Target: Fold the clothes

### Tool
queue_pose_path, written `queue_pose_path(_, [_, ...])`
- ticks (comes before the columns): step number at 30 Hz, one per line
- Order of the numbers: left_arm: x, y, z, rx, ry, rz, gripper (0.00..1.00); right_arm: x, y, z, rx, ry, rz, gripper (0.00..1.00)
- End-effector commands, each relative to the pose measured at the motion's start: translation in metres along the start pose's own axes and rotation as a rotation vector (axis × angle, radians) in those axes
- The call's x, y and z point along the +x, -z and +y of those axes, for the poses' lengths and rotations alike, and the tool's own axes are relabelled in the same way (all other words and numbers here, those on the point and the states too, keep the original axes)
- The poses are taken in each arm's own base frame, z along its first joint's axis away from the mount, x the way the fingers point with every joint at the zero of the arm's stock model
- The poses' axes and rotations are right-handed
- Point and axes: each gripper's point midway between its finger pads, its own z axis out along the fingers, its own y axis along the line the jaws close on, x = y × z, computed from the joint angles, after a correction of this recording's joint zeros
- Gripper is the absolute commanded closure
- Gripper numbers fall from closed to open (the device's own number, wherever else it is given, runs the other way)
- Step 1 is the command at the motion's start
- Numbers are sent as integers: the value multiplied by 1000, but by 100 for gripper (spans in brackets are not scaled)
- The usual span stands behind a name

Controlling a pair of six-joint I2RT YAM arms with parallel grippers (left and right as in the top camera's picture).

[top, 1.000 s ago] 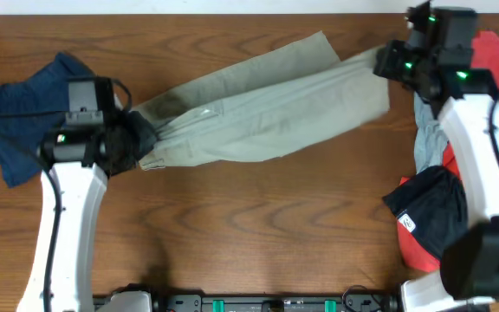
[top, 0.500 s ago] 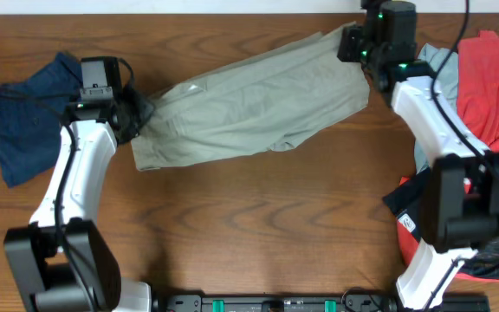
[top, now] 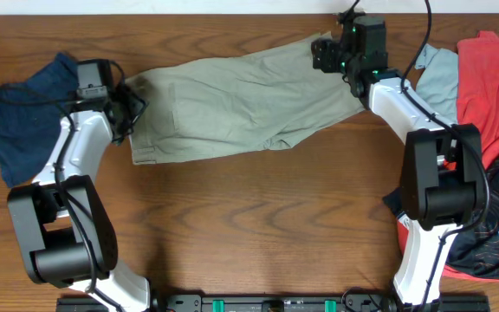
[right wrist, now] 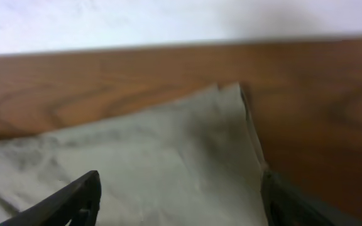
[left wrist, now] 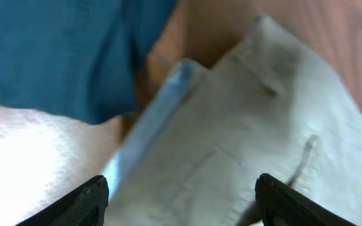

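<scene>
1. We see the khaki shorts (top: 241, 104) spread flat on the far half of the table (top: 249, 225). Their long axis runs side to side and tilts toward the far edge at the right end.
2. The left gripper (top: 128, 102) sits at the waistband (left wrist: 168, 113) end. Its jaws are spread wide with the cloth lying loose beneath them, so it grips nothing.
3. The right gripper (top: 332, 54) sits at the opposite end, over a leg corner (right wrist: 231, 107). It is likewise spread and empty.
4. The shorts thus stretch between the two pincers, and each arm is right at its own end. Neither is nearer the middle.
5. We judge that the next fold turns on this axis: one end is carried along it toward the other, or both arms take the far edge and bring it across.
6. The navy shorts (top: 20, 113) lie to the left of the left gripper, and the red garment (top: 488, 87) lies to the right of the right arm.
</scene>
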Motion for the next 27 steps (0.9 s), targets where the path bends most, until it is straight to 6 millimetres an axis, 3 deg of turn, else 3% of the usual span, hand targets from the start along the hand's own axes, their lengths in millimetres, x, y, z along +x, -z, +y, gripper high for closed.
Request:
queue_pose_path(1, [-3,1,11,-29,-2,1,23,-10,15,1,-6,-2,10,22])
queue_pose_path(5, [2,-2,16,-48,-75,22,20,10,24,-2,15,-17,105,21])
queue_pose_path(10, [14,-18,26,-81,-93,79,18,20,39,1,26,-28,175,10])
queue_pose_path(14, [37,-38,25,-44,-118,190,18,23,55,3,34,-34,213,1])
queue_pose_path(19, [66,-59,21,24,-101,329,21,23,73,10,18,-43,244,1])
queue_pose_path(21, [75,-62,15,70,-100,380,32,22,76,16,-11,-45,246,1])
queue_pose_path(22, [78,-61,12,92,-108,396,47,21,76,18,-23,-45,245,1])
queue_pose_path(23, [81,-60,8,121,-126,410,65,21,76,19,-31,-46,244,9])
queue_pose_path(25, [81,-57,4,147,-157,414,90,22,76,19,-30,-46,247,27])
queue_pose_path(27, [79,-53,2,154,-177,413,94,22,76,19,-29,-46,249,47])
